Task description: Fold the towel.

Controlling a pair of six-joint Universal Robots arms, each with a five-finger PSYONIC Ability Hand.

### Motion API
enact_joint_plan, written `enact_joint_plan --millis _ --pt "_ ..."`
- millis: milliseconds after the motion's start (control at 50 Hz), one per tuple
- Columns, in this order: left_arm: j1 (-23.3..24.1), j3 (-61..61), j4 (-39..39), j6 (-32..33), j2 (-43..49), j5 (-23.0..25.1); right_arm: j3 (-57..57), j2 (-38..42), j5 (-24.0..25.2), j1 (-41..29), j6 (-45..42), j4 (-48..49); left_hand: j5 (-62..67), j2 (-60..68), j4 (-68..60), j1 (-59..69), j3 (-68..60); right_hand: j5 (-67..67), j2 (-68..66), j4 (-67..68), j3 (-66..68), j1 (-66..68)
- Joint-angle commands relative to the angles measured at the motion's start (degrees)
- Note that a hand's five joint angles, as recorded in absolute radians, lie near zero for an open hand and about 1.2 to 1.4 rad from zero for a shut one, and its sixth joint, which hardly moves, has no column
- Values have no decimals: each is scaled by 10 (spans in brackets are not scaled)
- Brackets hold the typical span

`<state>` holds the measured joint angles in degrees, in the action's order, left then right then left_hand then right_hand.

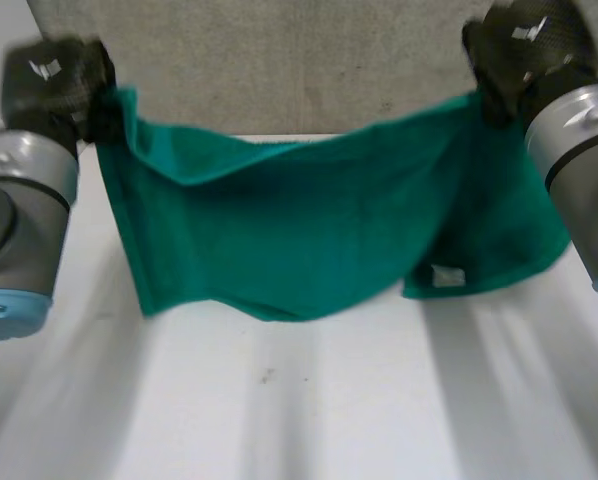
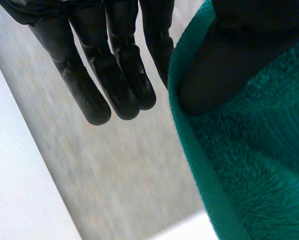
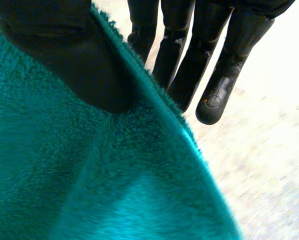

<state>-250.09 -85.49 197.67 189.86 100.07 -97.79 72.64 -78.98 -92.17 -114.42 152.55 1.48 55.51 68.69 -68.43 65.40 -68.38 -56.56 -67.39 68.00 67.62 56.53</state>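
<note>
The towel [image 1: 309, 230] hangs spread between both hands in front of a grey wall [image 1: 279, 60], above the white table [image 1: 309, 410]. I cannot tell whether its lower edge touches the table.

Hand state:
- The left hand [image 1: 51, 85] is clamped on one upper corner. In the left wrist view its thumb presses the hem, and the other fingers [image 2: 114, 85] stand straight, clear of the cloth.
- The right hand [image 1: 524, 50] is clamped on the upper edge, in from the opposite corner. Its thumb is on the near face and its fingers [image 3: 214, 95] are straight just behind the edge.

Handling, as I judge it:
- The cloth is a soft, plush pile with no stiffness. The top edge sags between the hands and the lower edge hangs unevenly.
- I expect it to be light and to drape wherever it is unsupported.
- The pile should give good friction, so a thumb pinch should hold without slipping.
- The hemmed corners are the firmest places to take hold, and gripping them keeps the edges straight for the fold.

Labels: a small white tag [image 1: 447, 275] sits near the lower edge on the right-hand side. Any writing on it is too small to read, and I see no brand.
</note>
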Motion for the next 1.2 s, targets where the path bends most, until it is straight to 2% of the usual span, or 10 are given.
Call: enact_joint_plan --millis 20,220,320,440,540,660,820,920,1160,1200 --pt "-25 -34 -39 0 101 58 -13 71 1 -6 -8 -136 145 113 -116 146 -116 -134 -126 120 124 235" --pt "-22 -42 -62 6 182 85 -52 208 -3 -29 -95 -191 145 113 -116 146 -116 -134 -126 120 124 235" --pt "-23 84 -57 2 181 84 -158 234 -10 -33 -103 -159 145 113 -116 146 -116 -134 -126 120 124 235" --pt "-26 266 6 -10 173 86 -297 226 -35 -30 -89 30 145 113 -116 146 -116 -134 -126 120 124 235" --pt "-40 318 118 -57 145 81 -266 140 -32 -28 -95 179 145 113 -116 146 -116 -134 -126 120 124 235" --pt "-57 257 127 -135 116 85 -160 69 16 -34 -93 176 145 113 -116 146 -116 -134 -126 120 124 235" --pt "-92 92 124 -180 98 87 -34 70 62 -36 -84 48 145 113 -116 146 -116 -134 -126 120 124 235" --pt "-98 15 127 -178 122 90 6 141 104 -32 -65 -12 145 113 -116 146 -116 -134 -126 120 124 235" --pt "-115 -48 124 -172 184 89 7 246 104 -20 110 -18 145 113 -116 146 -116 -134 -126 120 124 235" --pt "-116 -49 123 -172 181 89 15 246 100 -11 147 -18 145 113 -116 146 -116 -11 -3 -3 1 111"
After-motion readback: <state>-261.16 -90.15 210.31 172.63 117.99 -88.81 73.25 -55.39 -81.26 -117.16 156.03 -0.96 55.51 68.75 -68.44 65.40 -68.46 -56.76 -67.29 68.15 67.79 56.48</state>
